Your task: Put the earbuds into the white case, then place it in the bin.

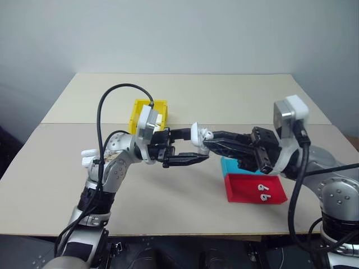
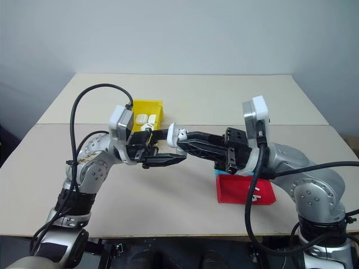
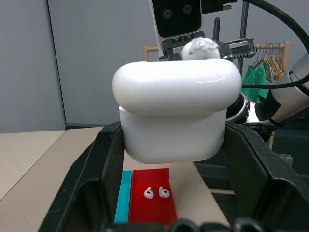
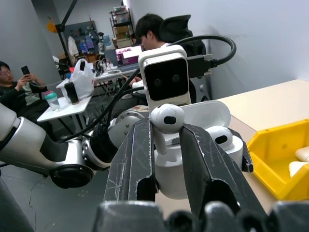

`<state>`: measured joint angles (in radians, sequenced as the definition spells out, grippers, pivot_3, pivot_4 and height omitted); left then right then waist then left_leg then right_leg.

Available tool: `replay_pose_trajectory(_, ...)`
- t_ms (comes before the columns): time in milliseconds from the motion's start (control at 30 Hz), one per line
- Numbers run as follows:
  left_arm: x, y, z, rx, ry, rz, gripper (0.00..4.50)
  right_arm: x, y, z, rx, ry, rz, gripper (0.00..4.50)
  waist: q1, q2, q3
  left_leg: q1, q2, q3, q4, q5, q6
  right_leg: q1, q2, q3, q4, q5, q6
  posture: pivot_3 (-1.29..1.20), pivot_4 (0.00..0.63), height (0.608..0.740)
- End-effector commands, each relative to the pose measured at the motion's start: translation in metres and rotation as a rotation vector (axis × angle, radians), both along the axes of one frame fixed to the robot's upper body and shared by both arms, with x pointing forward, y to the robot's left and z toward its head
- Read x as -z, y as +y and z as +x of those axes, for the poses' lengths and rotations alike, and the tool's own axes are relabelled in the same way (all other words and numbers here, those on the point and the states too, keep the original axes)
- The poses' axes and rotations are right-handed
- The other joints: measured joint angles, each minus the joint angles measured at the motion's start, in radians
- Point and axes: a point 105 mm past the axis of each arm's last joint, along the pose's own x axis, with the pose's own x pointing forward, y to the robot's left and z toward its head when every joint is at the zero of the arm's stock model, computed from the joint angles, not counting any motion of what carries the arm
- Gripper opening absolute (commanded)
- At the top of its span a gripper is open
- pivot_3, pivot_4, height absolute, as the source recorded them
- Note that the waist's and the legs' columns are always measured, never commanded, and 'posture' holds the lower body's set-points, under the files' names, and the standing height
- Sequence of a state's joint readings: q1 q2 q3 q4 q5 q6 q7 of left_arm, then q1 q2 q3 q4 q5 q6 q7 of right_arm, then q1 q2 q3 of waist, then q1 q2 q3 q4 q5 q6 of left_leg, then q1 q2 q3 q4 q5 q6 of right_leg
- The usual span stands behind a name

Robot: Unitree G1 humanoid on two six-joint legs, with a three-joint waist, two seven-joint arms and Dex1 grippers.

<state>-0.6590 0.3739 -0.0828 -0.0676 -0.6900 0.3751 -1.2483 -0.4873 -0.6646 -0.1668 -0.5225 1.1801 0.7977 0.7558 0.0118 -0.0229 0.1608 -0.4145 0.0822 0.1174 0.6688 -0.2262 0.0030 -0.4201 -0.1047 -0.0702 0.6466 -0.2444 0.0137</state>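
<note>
My left gripper [image 1: 188, 147] grasps the open white case [image 3: 174, 113] in its jaws above the table [image 1: 185, 95], near the yellow bin [image 1: 137, 112]. My right gripper [image 4: 166, 130] pinches one earbud [image 4: 166, 120] just over the case; two more earbuds [image 3: 156, 193] lie on the red tray [image 1: 247, 190].

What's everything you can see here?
table: one, beige, under everything
bin: one, yellow, back left
red tray: one, red, front right
teal tray: one, teal, behind red tray
white case: one, white, lid open, held mid-air
earbuds: four, white; two on red tray, one in case, one pinched above it
spare cases: at least two, white, in bin
people: two, seated in background
left gripper: black, shut on white case
right gripper: black, shut on one earbud
</note>
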Motion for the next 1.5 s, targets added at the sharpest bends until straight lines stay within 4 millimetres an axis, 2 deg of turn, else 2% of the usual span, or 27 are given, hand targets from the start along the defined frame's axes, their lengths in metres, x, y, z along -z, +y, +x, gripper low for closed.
replay_pose_trajectory(33, -0.008, -0.001, -0.006, 0.003, -0.054, -0.024, 2.77, -0.004, 0.002, -0.005, -0.008, -0.043, -0.022, 0.6, 0.0, 0.0, 0.0, 0.0, 0.0, 0.0, 0.0, 0.0, 0.0, 0.0, 0.0, 0.0, 0.0, 0.0, 0.0, 0.0, 0.15, 0.74)
replay_pose_trajectory(133, -0.009, -0.001, -0.007, -0.002, -0.056, -0.029, 2.77, -0.001, 0.001, -0.004, -0.008, -0.04, -0.048, 0.6, 0.0, 0.0, 0.0, 0.0, 0.0, 0.0, 0.0, 0.0, 0.0, 0.0, 0.0, 0.0, 0.0, 0.0, 0.0, 0.0, 0.15, 0.74)
replay_pose_trajectory(300, -0.009, 0.0, -0.008, -0.006, -0.058, -0.031, 2.77, 0.009, 0.001, -0.002, 0.005, -0.047, -0.122, 2.25, -0.001, 0.0, 0.0, 0.0, 0.0, 0.0, 0.0, 0.0, 0.0, 0.0, 0.0, 0.0, 0.0, 0.0, 0.0, 0.0, 0.15, 0.74)
replay_pose_trajectory(500, -0.01, 0.001, -0.007, -0.013, -0.062, -0.034, 2.77, 0.011, 0.0, 0.0, 0.011, -0.054, -0.149, 4.26, 0.0, 0.0, 0.0, 0.0, 0.0, 0.0, 0.0, 0.0, 0.0, 0.0, 0.0, 0.0, 0.0, 0.0, 0.0, 0.0, 0.15, 0.74)
replay_pose_trajectory(533, -0.01, 0.001, -0.007, -0.014, -0.062, -0.034, 2.77, 0.01, -0.001, 0.0, 0.012, -0.056, -0.15, 4.48, 0.0, 0.0, 0.0, 0.0, 0.0, 0.0, 0.0, 0.0, 0.0, 0.0, 0.0, 0.0, 0.0, 0.0, 0.0, 0.0, 0.15, 0.74)
replay_pose_trajectory(767, -0.008, 0.001, -0.005, -0.027, -0.055, -0.033, 2.77, 0.002, -0.011, -0.004, 0.013, -0.068, -0.134, 4.48, 0.0, 0.0, 0.0, 0.0, 0.0, 0.0, 0.0, 0.0, 0.0, 0.0, 0.0, 0.0, 0.0, 0.0, 0.0, 0.0, 0.15, 0.74)
replay_pose_trajectory(900, 0.001, 0.005, 0.001, -0.06, -0.024, -0.005, 2.77, -0.006, -0.018, -0.005, 0.025, -0.09, -0.126, 4.48, 0.0, 0.0, 0.0, 0.0, 0.0, 0.0, 0.0, 0.0, 0.0, 0.0, 0.0, 0.0, 0.0, 0.0, 0.0, 0.0, 0.15, 0.74)
replay_pose_trajectory(1000, 0.009, 0.005, 0.008, -0.077, -0.014, 0.026, 2.77, -0.016, -0.022, -0.002, 0.042, -0.124, -0.122, 3.91, 0.0, 0.0, 0.0, 0.0, 0.0, 0.0, 0.0, 0.0, 0.0, 0.0, 0.0, 0.0, 0.0, 0.0, 0.0, 0.0, 0.15, 0.74)
replay_pose_trajectory(1233, 0.016, -0.011, 0.019, -0.109, -0.048, 0.06, 2.77, -0.033, -0.008, 0.014, 0.048, -0.283, -0.259, 1.6, 0.0, 0.0, 0.0, 0.0, 0.0, 0.0, 0.0, 0.0, 0.0, 0.0, 0.0, 0.0, 0.0, 0.0, 0.0, 0.0, 0.15, 0.74)
replay_pose_trajectory(1400, 0.014, -0.019, 0.02, -0.085, -0.067, 0.07, 2.77, -0.033, 0.012, 0.03, 0.007, -0.416, -0.489, 0.02, -0.004, 0.0, 0.0, -0.001, 0.0, 0.001, 0.0, 0.0, 0.0, -0.002, 0.0, 0.0, 0.0, 0.0, 0.0, 0.0, 0.15, 0.74)
replay_pose_trajectory(1500, 0.013, -0.02, 0.023, -0.087, -0.077, 0.074, 2.77, -0.035, 0.02, 0.038, -0.007, -0.459, -0.62, 0.02, -0.003, 0.0, 0.0, -0.001, 0.0, 0.001, 0.0, 0.0, 0.0, -0.003, 0.0, 0.0, 0.0, 0.0, 0.0, 0.0, 0.15, 0.74)
